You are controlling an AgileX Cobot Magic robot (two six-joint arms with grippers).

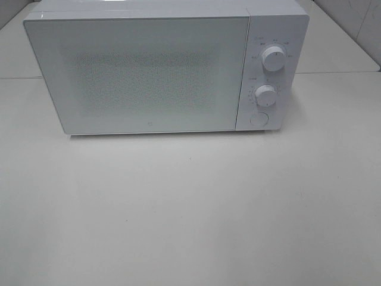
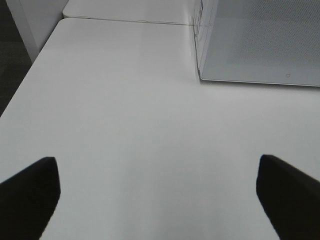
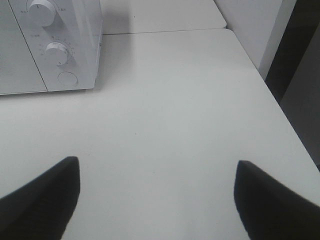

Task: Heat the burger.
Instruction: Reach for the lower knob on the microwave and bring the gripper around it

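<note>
this looks like a lab or test room with a mock kitchen corner rather than a home. a plain white microwave (image 1: pixel 149 71) with two knobs (image 1: pixel 274 58) stands on a smooth white table (image 1: pixel 190 214), and a second table (image 1: pixel 336 53) of the same kind butts against it along a straight seam. behind them rises a pale tiled wall (image 1: pixel 363 24). past the table edge the floor (image 2: pixel 7 75) is dark, and a plain white panel (image 3: pixel 252 30) stands by the corner.
</note>
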